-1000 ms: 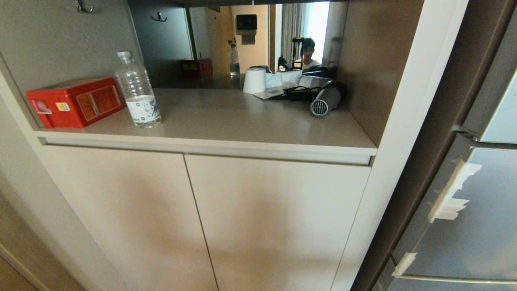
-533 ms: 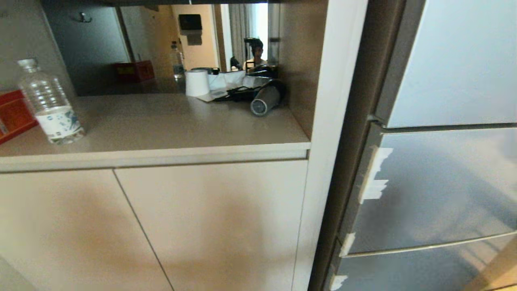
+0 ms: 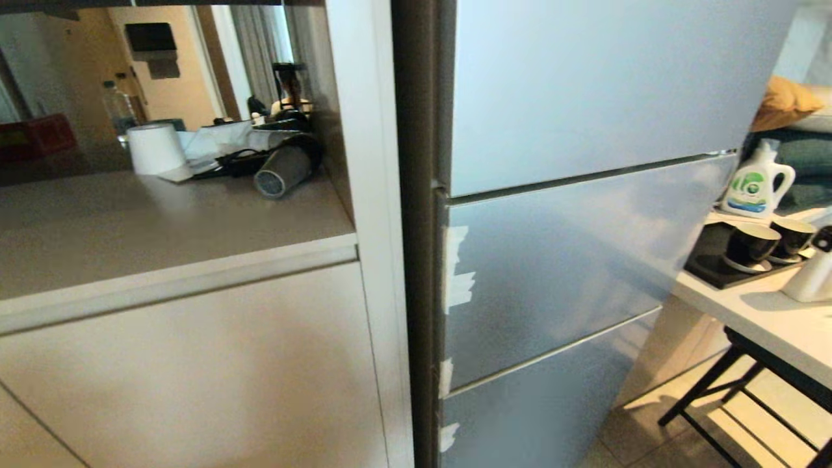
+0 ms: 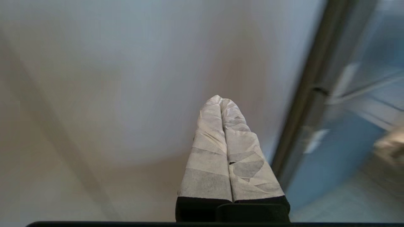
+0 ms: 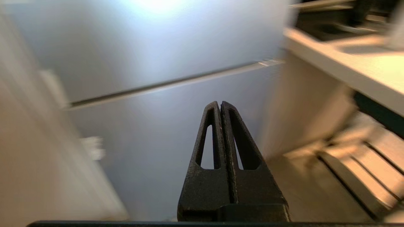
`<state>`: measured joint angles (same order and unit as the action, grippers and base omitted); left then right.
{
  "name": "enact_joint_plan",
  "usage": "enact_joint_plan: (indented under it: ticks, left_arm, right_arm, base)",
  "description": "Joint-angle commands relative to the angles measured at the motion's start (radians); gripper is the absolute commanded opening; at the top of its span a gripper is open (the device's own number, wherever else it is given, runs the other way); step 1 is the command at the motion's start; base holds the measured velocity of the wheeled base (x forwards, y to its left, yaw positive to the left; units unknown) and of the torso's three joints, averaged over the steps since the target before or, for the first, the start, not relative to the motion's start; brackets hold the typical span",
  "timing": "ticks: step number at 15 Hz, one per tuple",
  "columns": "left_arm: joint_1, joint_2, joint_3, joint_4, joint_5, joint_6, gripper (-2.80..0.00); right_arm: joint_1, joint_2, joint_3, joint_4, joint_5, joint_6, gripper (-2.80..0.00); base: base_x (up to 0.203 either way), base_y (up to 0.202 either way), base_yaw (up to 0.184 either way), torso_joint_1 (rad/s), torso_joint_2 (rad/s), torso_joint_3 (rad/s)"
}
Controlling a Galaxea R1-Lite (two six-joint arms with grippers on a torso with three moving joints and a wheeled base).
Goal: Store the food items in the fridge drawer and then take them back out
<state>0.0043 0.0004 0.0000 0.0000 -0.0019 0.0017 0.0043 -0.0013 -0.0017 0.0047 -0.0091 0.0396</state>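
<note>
The silver-blue fridge [image 3: 572, 214] fills the middle and right of the head view, all its doors closed. The fridge drawer and the food items are out of view. Neither arm shows in the head view. My left gripper [image 4: 220, 100], its fingers wrapped in white tape, is shut and empty, pointing at a beige cabinet door [image 4: 110, 94] with the fridge edge [image 4: 341, 132] beside it. My right gripper [image 5: 220, 104], bare black fingers pressed together, is shut and empty, facing the fridge's lower doors [image 5: 151, 132].
A beige cabinet [image 3: 195, 364] stands left of the fridge, its counter [image 3: 117, 227] holding a white paper roll [image 3: 155, 148] and a hair dryer [image 3: 283, 170]. To the right is a white table [image 3: 767, 312] with black cups [image 3: 751, 246] and a detergent bottle [image 3: 754, 182], and a stool with black legs.
The whole scene has slid left as the camera turned right: bottle and red box left the view, and the fridge fills more of it, and the table and floor came in. Both grippers look unchanged.
</note>
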Motion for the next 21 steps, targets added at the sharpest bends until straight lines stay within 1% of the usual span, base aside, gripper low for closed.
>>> enact_joint_plan:
  ticks: [1, 14, 15, 21]
  left_arm:
    - [-0.001, 0.0, 0.0, 0.0, 0.0, 0.0, -2.8]
    - [0.0, 0.0, 0.0, 0.0, 0.0, 0.001, -2.8]
    - [0.0, 0.0, 0.0, 0.0, 0.0, 0.001, -2.8]
    - [0.0, 0.0, 0.0, -0.002, 0.0, -0.003, -2.8]
  right_arm:
    - [0.0, 0.001, 0.0, 0.0, 0.0, -0.001, -2.8]
    - [0.0, 0.001, 0.0, 0.0, 0.0, 0.002, -2.8]
    - [0.0, 0.001, 0.0, 0.0, 0.0, 0.002, -2.8]
    - [0.0, 0.001, 0.0, 0.0, 0.0, 0.002, -2.8]
  base:
    - [0.001, 0.008, -0.176, 0.005, 0.0, 0.006]
    - [0.0, 0.007, -0.171, 0.002, 0.0, 0.003]
    - [0.0, 0.003, -0.091, 0.006, 0.0, 0.005]
    - [0.0, 0.0, 0.0, 0.0, 0.0, 0.0]
